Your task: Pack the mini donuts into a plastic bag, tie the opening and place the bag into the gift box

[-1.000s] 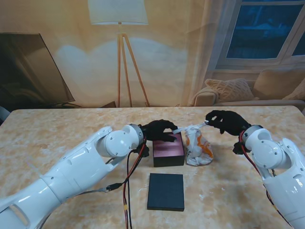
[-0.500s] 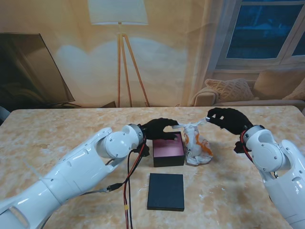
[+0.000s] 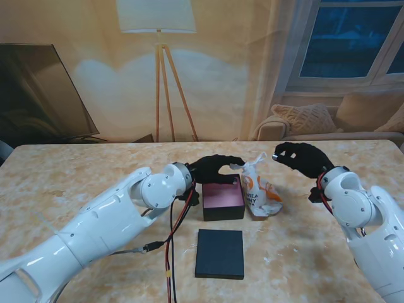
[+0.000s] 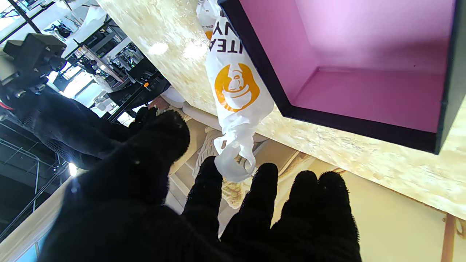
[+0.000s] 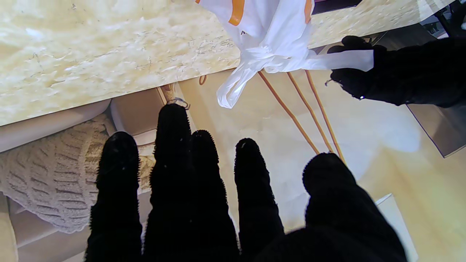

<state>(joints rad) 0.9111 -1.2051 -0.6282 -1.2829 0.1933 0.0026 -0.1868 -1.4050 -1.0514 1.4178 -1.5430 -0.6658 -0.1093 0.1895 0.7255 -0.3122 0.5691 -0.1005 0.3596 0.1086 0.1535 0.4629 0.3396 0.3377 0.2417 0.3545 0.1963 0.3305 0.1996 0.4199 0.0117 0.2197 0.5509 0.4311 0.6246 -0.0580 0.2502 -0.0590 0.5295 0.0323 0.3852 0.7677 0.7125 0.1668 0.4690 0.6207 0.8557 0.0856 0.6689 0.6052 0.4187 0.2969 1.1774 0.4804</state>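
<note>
On the marbled table (image 3: 76,170), the open pink-lined black gift box (image 3: 222,199) sits beside the knotted white-and-orange plastic bag (image 3: 260,189). Left hand (image 3: 216,169) is open beside one bag tail; right hand (image 3: 302,158) hangs released. One-sided pulling could topple the bag.

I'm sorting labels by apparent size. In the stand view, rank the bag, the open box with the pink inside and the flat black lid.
1. Flat black lid, largest, though it lies nearest the camera.
2 and 3. Open box and bag look much alike; I won't rank them.
</note>
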